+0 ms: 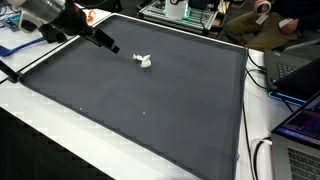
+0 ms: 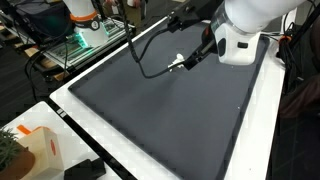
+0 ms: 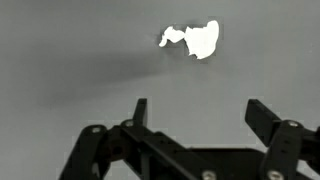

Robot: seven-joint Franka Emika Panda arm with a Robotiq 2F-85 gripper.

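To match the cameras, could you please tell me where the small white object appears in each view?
In an exterior view: small white object upper centre, on the dark mat.
In an exterior view: object upper centre, beside the tool.
Wrist view: object top, right of centre.
Shared landmark: the dark mat.

Bare mat (image 1: 150, 110) lies between the tool (image 1: 113, 47) and the white object (image 1: 144, 62).

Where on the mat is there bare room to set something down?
Nearly all the dark mat is bare, from the white object to its near edge. Tight only beside that object, near the open gripper; laptops and cables crowd the table edge.
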